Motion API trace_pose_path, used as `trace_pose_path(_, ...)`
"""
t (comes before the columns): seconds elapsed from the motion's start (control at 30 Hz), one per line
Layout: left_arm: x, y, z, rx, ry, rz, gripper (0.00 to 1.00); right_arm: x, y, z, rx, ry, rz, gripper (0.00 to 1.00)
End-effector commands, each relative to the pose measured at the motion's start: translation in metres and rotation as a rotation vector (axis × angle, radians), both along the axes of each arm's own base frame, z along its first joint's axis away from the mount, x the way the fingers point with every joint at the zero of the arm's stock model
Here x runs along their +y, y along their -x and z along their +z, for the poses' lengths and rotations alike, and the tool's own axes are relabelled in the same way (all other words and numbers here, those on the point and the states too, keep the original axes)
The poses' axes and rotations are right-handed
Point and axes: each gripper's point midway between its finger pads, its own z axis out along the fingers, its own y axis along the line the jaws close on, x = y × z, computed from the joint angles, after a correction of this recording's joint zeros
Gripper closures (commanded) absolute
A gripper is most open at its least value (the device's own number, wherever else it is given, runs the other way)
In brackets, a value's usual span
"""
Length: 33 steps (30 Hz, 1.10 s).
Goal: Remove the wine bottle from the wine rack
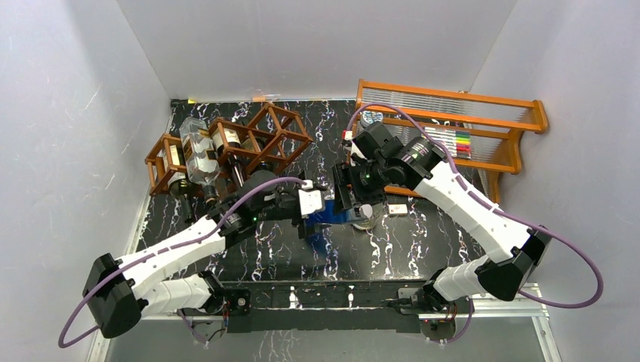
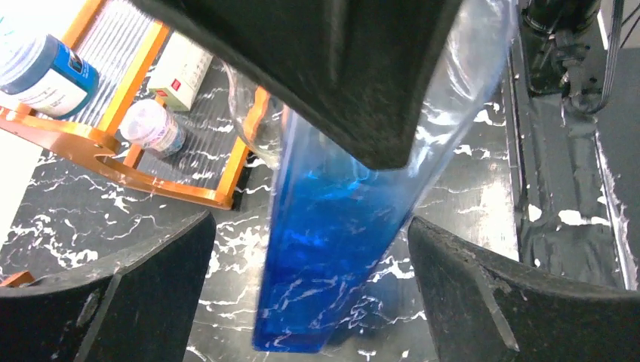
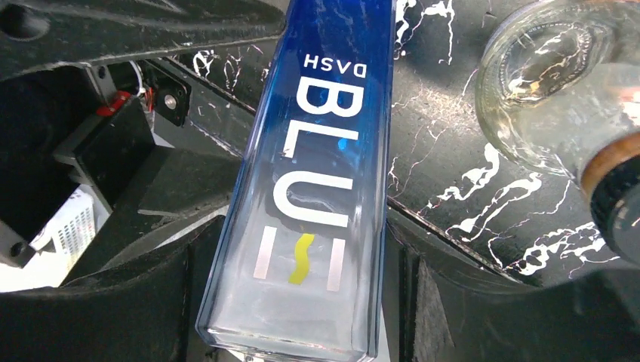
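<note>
Square blue-to-clear glass wine bottle (image 3: 317, 188) off, right of, dark wooden lattice wine rack (image 1: 226, 151); right hand (image 3: 302, 264) clamped on its clear end, left hand (image 2: 309, 249) gaping, empty. Probably heavy, slick, breakable: grip flat sides.

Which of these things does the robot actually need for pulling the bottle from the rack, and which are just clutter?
Job: wine rack; blue bottle, gripped by the right gripper; left gripper, open around it.
Just lying about: orange shelf unit, coloured markers, clear glass container, small white box.
</note>
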Motion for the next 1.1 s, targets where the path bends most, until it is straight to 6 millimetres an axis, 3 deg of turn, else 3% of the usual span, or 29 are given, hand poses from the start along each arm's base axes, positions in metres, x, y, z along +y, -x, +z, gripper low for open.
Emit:
trace_pose_path(0.0, -0.018, 0.005, 0.026, -0.034, 0.197, 0.015, 0.02, 0.017, -0.001, 0.044, -0.074, -0.173, 0.028, 1.0)
trace_pose_path(0.2, -0.037, 0.003, 0.018, -0.014, 0.197, -0.002, 0.02, 0.016, 0.003, 0.045, -0.059, -0.168, 0.036, 1.0)
trace_pose_path(0.3, -0.041, 0.006, 0.018, 0.002, 0.217, -0.015, 0.09, 0.017, 0.005, 0.046, -0.05, -0.177, 0.04, 1.0)
trace_pose_path(0.37, -0.044, 0.008, 0.016, 0.027, 0.222, -0.021, 0.23, 0.019, 0.007, 0.048, -0.045, -0.196, 0.048, 1.0)
trace_pose_path(0.43, -0.043, 0.008, 0.012, 0.047, 0.234, -0.009, 0.45, 0.018, 0.007, 0.05, -0.052, -0.197, 0.056, 0.96)
trace_pose_path(0.47, -0.041, 0.009, 0.01, 0.052, 0.243, -0.001, 0.55, 0.016, 0.006, 0.05, -0.063, -0.185, 0.055, 0.85)
trace_pose_path(0.57, -0.033, 0.007, 0.01, 0.051, 0.296, 0.049, 0.82, 0.009, -0.003, 0.059, -0.126, -0.158, 0.035, 0.34)
trace_pose_path(0.63, -0.03, 0.004, 0.012, 0.053, 0.335, 0.083, 0.92, 0.007, -0.013, 0.074, -0.194, -0.165, 0.008, 0.1)
trace_pose_path(0.67, -0.028, 0.002, 0.014, 0.051, 0.356, 0.1, 0.96, 0.006, -0.018, 0.085, -0.236, -0.178, -0.008, 0.04)
trace_pose_path(0.9, -0.021, -0.024, 0.038, 0.032, 0.514, 0.25, 1.0, -0.022, -0.059, 0.191, -0.589, -0.275, -0.204, 0.02)
trace_pose_path(0.97, -0.021, -0.035, 0.045, 0.03, 0.552, 0.301, 1.0, -0.03, -0.062, 0.207, -0.65, -0.294, -0.233, 0.02)
trace_pose_path(1.07, -0.019, -0.055, 0.063, 0.035, 0.658, 0.38, 1.0, -0.036, -0.063, 0.212, -0.69, -0.303, -0.25, 0.02)
